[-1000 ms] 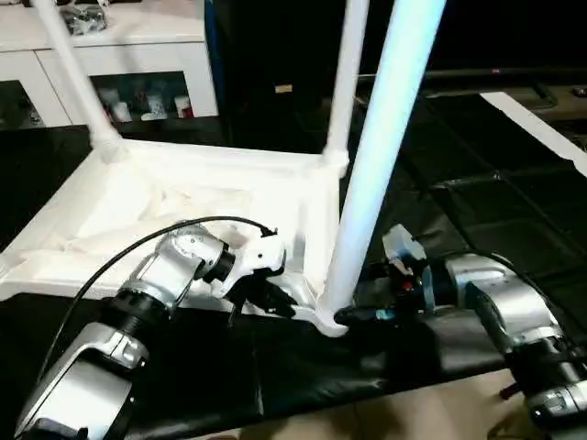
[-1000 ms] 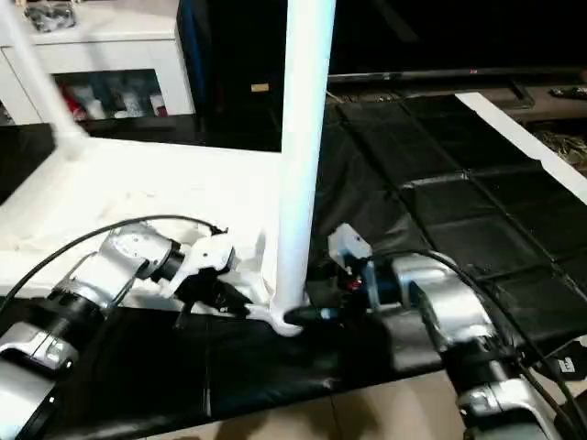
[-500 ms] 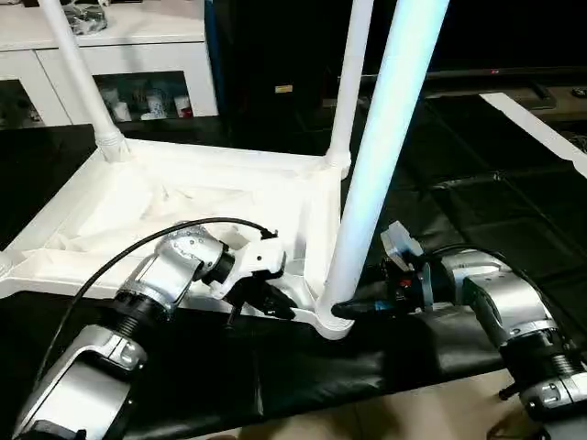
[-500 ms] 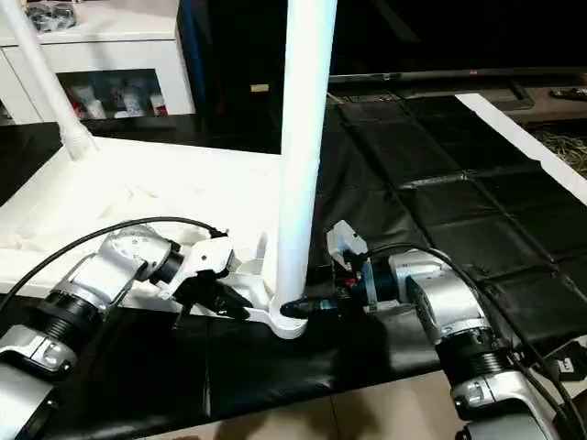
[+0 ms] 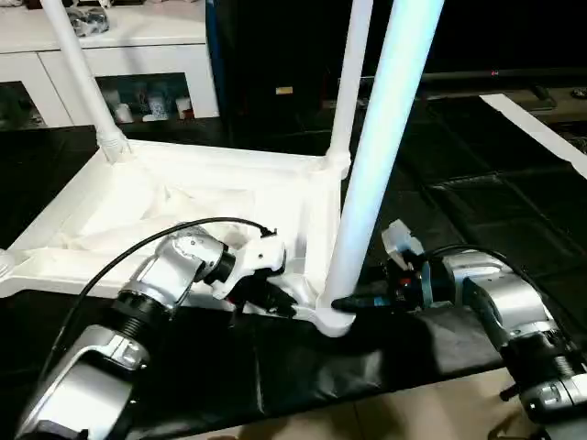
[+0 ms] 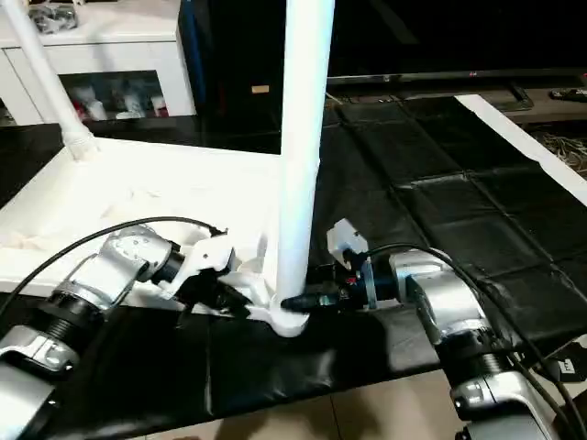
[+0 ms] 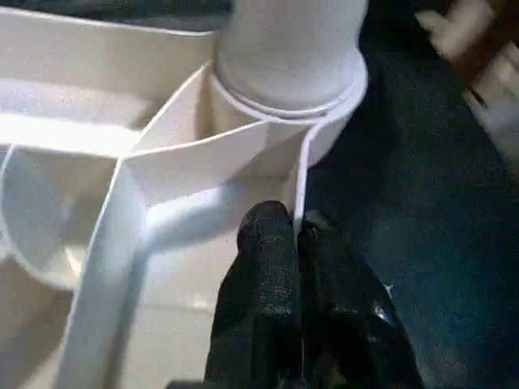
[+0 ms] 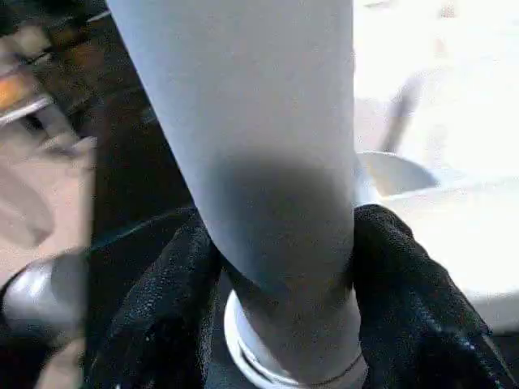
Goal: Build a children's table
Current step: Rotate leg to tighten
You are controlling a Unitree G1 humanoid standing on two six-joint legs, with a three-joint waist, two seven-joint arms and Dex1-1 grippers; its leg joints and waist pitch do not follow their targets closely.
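At the near corner socket [image 5: 332, 316], your right gripper [image 8: 276, 267] has its jaws clamped around the leg [image 5: 381, 156]; your left gripper [image 7: 296, 243] pinches the tabletop [image 5: 183, 206] rim.

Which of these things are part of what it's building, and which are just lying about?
Part of the job:
- tabletop
- near leg, held by the right pincer
- two far legs

Just there:
- white cabinet
- black mat
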